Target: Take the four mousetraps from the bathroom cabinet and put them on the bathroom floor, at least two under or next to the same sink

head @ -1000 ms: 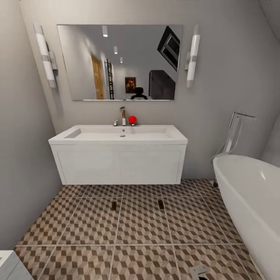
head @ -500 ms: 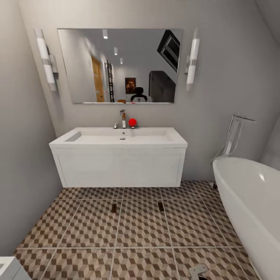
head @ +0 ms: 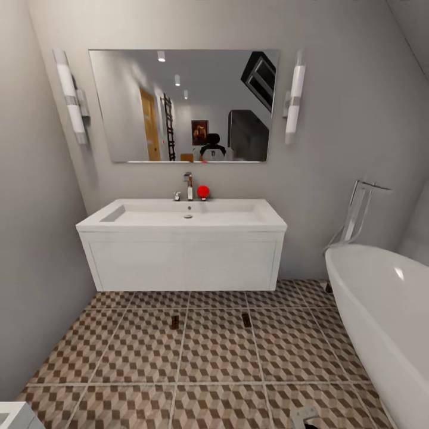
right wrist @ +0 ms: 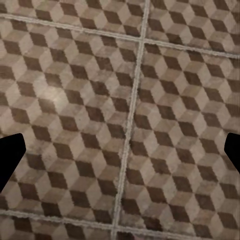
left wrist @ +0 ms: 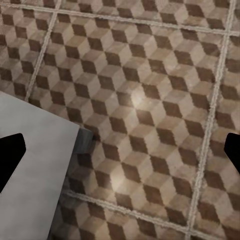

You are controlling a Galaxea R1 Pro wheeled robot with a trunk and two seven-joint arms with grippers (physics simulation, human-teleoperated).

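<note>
So you are facing the sink (head: 182, 214), a white wall-hung basin with a vanity under the mirror (head: 183, 104), and two small dark mousetraps (head: 174, 322) already lie on the bathroom floor (head: 119, 351) just in front of it. One sits left of the middle and the other (head: 246, 319) right of it, well apart from each other, both on the cube-patterned tiles near the vanity's front edge. They are too small in the head view to tell spring from board. That spot makes sense: lying directly by the same sink, the pair would likely satisfy the sink clause of the task, and they share one floor surface.

Your left gripper (left wrist: 120, 155) hangs over bare tile with its dark fingertips spread to the picture's edges and nothing between them; a grey-white corner of some fixture (left wrist: 35, 160) lies beneath it. Your right gripper (right wrist: 120, 155) is likewise spread wide and empty, pointing straight down at the tiles and a grout line. Both arms hang low, which suits travelling rather than reaching.

At the right stands the bathtub (head: 381, 310) with its floor-mounted tap (head: 357, 208). By my reading, two traps remain to be fetched, so your next move is probably toward the cabinet.
</note>
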